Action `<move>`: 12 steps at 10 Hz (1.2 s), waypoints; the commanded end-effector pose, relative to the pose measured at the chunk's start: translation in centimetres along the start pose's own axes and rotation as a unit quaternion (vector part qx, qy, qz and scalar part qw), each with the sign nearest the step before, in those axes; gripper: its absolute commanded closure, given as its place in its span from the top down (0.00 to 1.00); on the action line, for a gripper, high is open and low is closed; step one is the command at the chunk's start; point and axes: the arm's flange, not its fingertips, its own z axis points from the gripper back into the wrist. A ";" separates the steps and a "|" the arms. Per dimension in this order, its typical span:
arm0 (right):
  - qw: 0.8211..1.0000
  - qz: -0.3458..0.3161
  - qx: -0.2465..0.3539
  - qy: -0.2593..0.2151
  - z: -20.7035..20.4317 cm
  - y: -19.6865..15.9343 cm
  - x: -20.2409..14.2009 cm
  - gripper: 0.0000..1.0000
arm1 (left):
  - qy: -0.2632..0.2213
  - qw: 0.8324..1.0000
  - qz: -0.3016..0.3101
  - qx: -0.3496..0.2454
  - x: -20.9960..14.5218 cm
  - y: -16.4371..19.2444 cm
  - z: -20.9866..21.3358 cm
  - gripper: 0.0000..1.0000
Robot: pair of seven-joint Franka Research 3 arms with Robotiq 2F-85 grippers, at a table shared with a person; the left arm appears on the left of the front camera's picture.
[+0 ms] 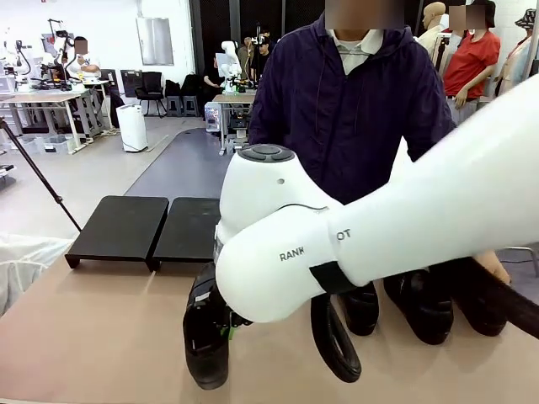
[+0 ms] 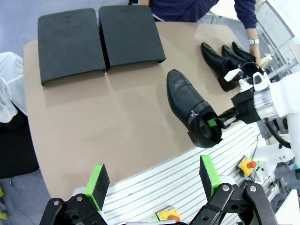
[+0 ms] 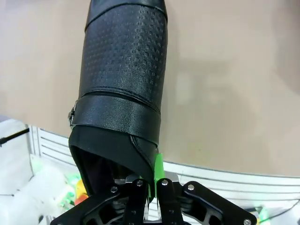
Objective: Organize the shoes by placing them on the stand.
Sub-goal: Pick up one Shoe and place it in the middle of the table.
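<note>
My right gripper (image 1: 226, 330) is shut on the heel rim of one black shoe (image 1: 205, 341) near the table's front edge, its toe pointing away from me. In the right wrist view the shoe (image 3: 123, 70) rises from my right gripper (image 3: 156, 180), a green pad (image 3: 159, 168) against its rim. In the left wrist view, that shoe (image 2: 187, 104) has its heel past the table edge in the right gripper (image 2: 214, 123). The black two-panel stand (image 1: 143, 227) (image 2: 98, 40) sits bare at the far left. Three more shoes (image 1: 421, 307) (image 2: 217, 61) lie at the right. My left gripper (image 2: 152, 178) hangs open high above the front edge.
A person in a dark jacket (image 1: 349, 118) stands at the far side, with a hand (image 2: 255, 47) by the three shoes. My right arm's white body (image 1: 379, 227) crosses the middle. A white bag (image 2: 7, 89) lies left of the table. Aluminium rails (image 2: 187, 180) run along the front.
</note>
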 end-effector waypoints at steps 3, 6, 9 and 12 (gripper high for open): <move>0.998 -0.060 0.023 0.014 -2.7 2.8 3.0 0.00 | -0.002 1.000 -0.005 -0.010 0.0 0.0 0.1 1.00; 0.995 -0.085 0.009 0.053 -3.9 2.7 2.2 0.00 | -0.002 1.000 -0.005 -0.010 0.0 0.0 0.1 1.00; 0.992 -0.116 -0.009 0.048 -4.1 1.3 1.8 0.00 | -0.002 1.000 -0.005 -0.010 0.0 0.0 0.1 1.00; 0.993 -0.103 -0.001 0.059 -4.3 0.5 1.8 0.38 | -0.002 1.000 -0.005 -0.010 0.0 0.0 0.1 1.00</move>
